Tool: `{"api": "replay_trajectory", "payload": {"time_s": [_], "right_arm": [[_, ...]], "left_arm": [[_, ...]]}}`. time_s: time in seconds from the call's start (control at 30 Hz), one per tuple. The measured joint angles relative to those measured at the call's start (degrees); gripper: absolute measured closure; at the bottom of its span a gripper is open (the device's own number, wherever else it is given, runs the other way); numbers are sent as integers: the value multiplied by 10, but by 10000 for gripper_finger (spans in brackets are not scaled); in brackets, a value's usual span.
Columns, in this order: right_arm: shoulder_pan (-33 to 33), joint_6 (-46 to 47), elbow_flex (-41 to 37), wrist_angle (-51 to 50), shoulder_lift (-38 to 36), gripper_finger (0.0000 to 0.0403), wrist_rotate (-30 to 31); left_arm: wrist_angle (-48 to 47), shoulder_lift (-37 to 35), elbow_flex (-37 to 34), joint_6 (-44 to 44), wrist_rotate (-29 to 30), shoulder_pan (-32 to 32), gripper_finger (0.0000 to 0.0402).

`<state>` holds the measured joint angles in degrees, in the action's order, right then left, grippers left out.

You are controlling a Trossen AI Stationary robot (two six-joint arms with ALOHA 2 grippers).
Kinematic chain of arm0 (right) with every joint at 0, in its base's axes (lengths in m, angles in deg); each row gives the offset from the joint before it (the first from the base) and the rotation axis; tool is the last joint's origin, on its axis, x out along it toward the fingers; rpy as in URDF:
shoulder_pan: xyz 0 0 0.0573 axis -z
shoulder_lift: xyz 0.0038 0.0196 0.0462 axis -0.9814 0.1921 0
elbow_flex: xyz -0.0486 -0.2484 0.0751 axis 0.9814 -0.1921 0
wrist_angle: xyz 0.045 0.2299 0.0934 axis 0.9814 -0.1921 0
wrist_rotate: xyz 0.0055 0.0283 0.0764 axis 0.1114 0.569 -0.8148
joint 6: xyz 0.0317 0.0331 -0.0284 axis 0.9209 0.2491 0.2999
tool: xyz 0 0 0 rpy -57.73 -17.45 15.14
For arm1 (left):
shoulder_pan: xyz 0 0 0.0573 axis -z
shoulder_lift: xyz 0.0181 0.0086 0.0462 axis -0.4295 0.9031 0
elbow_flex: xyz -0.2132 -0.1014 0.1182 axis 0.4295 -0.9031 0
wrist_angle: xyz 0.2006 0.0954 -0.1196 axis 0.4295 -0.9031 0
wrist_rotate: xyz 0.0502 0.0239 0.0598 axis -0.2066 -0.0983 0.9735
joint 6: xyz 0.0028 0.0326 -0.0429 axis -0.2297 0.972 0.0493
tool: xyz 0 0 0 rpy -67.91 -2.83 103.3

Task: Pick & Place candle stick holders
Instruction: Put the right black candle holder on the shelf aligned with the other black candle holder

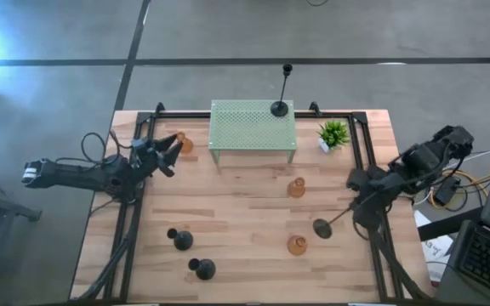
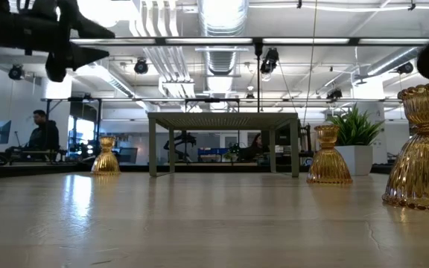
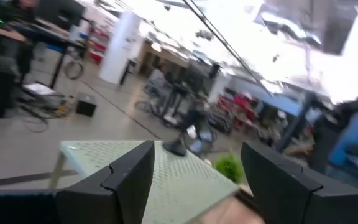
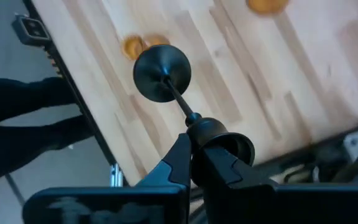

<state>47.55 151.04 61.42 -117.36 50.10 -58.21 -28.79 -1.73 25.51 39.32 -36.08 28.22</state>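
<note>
Amber squat glass holders stand around the wooden table (image 1: 245, 229): one (image 1: 296, 188) at the centre, one (image 1: 297, 246) at 5 o'clock, one (image 1: 183, 143) at 10 o'clock beside the open left gripper (image 1: 170, 153). A pale green perforated stand (image 1: 253, 127) at 12 o'clock carries a tall black metal holder (image 1: 281, 105); a small green potted plant (image 1: 333, 134) is beside it. Two short black domed holders (image 1: 181, 240) (image 1: 202, 269) stand at 7 o'clock. The right gripper (image 4: 194, 158), at 4 o'clock, is closed on the cup of a tilted black thin-stemmed holder (image 4: 163, 73).

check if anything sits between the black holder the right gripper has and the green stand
Yes. The right gripper holds a tall black holder by its stem top. An amber glass holder stands roughly on the line to the green stand; lifted over, nothing else visibly blocks.
</note>
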Motion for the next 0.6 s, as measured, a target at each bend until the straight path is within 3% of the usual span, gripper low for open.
{"api": "replay_trajectory", "payload": {"time_s": [0.33,0.6], "right_arm": [[160,-304,148,-1,122,392,-31],[261,-487,276,-1,228,392,-40]], "left_arm": [[-325,37,180,-38,-148,0,156],[-396,90,301,-8,-194,0,156]]}}
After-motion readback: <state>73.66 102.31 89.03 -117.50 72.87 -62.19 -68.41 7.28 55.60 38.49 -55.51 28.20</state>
